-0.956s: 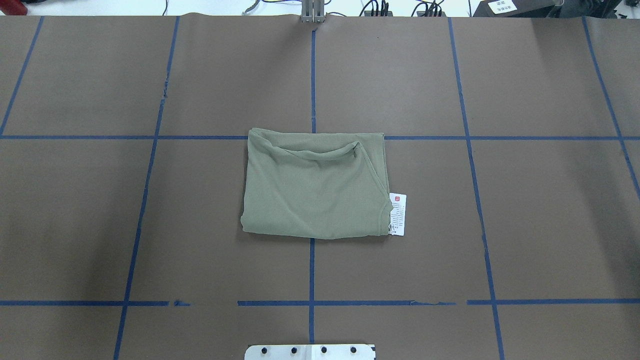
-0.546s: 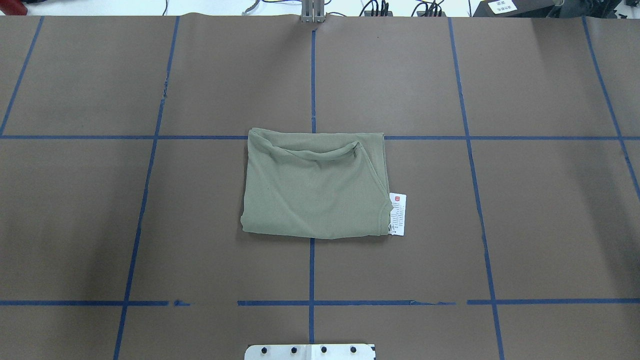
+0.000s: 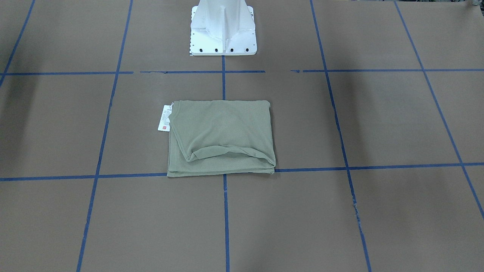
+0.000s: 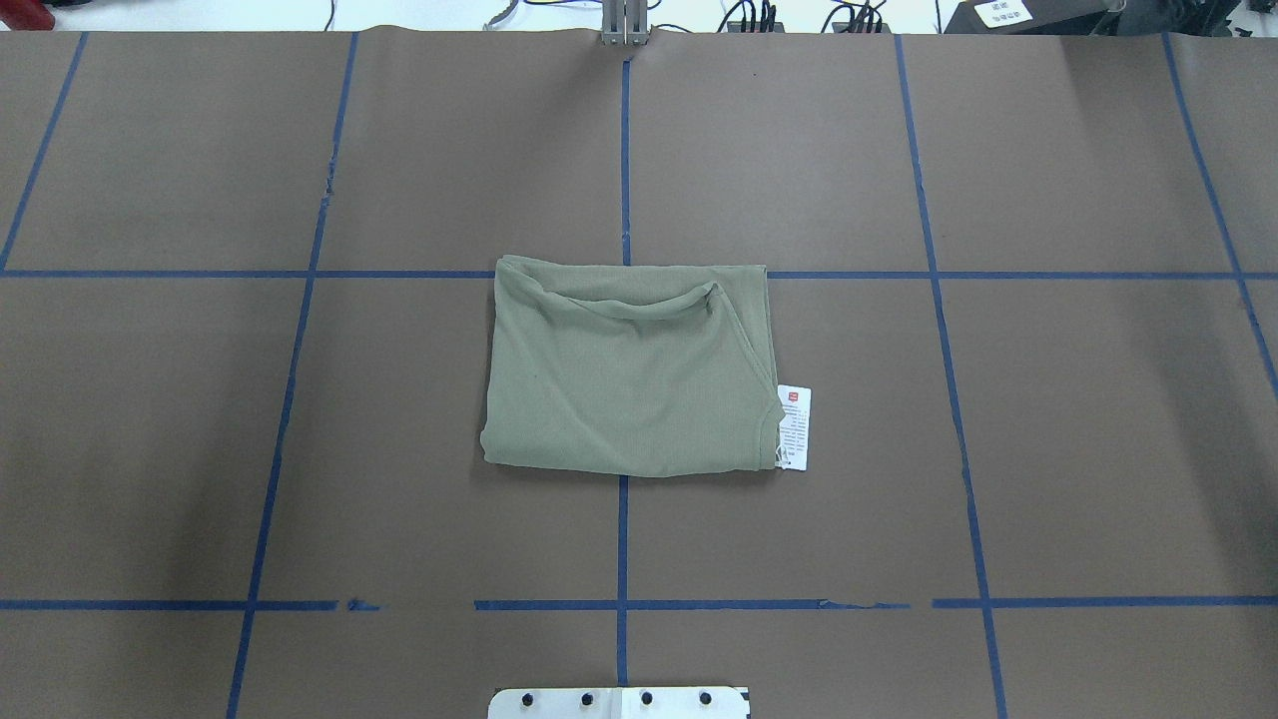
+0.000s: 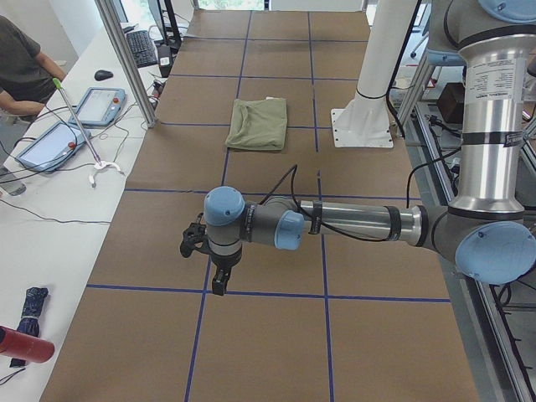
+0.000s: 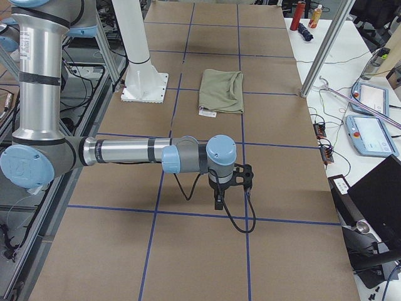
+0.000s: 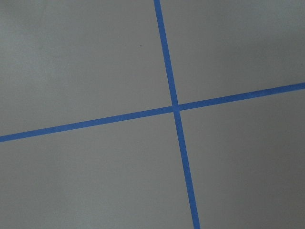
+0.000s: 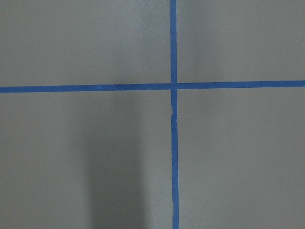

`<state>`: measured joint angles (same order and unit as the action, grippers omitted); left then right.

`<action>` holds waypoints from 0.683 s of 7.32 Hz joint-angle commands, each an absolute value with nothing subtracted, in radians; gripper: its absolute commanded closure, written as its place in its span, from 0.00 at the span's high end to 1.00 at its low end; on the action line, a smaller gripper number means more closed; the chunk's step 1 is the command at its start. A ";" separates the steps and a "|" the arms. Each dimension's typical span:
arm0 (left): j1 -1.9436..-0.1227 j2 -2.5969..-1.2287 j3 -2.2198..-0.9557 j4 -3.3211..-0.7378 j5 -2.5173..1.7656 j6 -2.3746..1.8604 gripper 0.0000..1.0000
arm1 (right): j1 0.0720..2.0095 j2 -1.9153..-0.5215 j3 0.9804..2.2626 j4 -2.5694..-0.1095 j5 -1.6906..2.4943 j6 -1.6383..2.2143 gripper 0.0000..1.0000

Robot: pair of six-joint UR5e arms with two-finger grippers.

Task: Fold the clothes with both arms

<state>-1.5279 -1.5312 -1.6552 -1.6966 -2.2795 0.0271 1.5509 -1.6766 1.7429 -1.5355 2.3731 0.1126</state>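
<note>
The clothes are one pale sage-green shirt, folded into a compact rectangle at the table's middle, also seen in the front view and small in both side views. Its white hang tag sticks out at one side. Both arms are far from it, stretched low over the brown table. The left gripper and the right gripper point down at blue tape crossings; I cannot tell whether either is open or shut. Both wrist views show only bare table and tape.
The white pedestal base stands behind the shirt. A side bench holds tablets, cables and a seated person. On the same bench lie bottles. A metal post rises at the table's edge.
</note>
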 commanded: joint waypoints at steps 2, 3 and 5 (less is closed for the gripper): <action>-1.528 -1.531 -1.654 -1.697 -2.279 0.031 1.00 | 1.551 -1.677 1.741 -1.536 2.373 0.110 1.00; -1.528 -1.531 -1.654 -1.697 -2.279 0.031 1.00 | 1.551 -1.677 1.741 -1.536 2.373 0.112 1.00; -1.528 -1.531 -1.652 -1.697 -2.279 0.034 1.00 | 1.551 -1.677 1.740 -1.536 2.373 0.112 1.00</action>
<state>-1.5279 -1.5309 -1.6527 -1.6966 -2.2795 0.0325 1.5509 -1.6766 1.7407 -1.5355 2.3731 0.1118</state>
